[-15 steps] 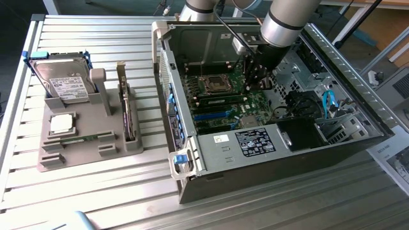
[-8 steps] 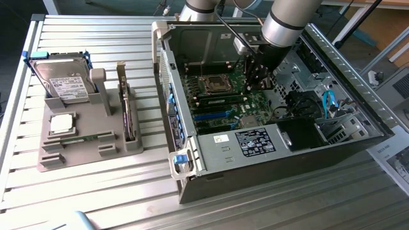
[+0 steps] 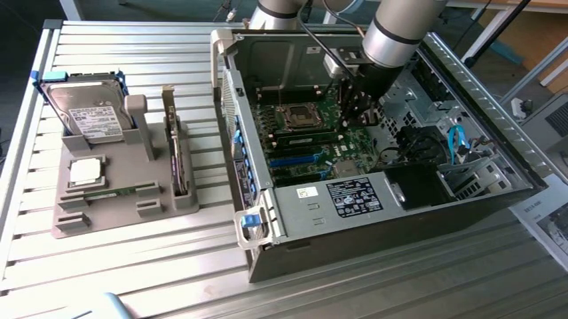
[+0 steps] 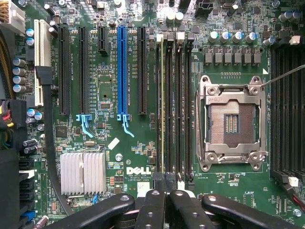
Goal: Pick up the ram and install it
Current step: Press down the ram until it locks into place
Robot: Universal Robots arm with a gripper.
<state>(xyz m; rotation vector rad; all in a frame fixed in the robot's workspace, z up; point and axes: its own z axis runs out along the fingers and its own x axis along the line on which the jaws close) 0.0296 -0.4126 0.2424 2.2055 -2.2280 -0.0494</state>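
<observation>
the ram [image 4: 162, 107] stands seated in a motherboard [image 4: 114, 157] memory slot just ahead of the gripper [image 4: 166, 198], whose fingers are together, empty.

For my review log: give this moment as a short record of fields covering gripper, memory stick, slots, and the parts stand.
gripper: gripper shut, just above the motherboard inside the computer case
memory stick: thin memory stick standing edge-on in the slot row, in line with the fingertips
processor socket: socket open and empty
parts stand: stand holds a hard drive and a silver processor chip
</observation>
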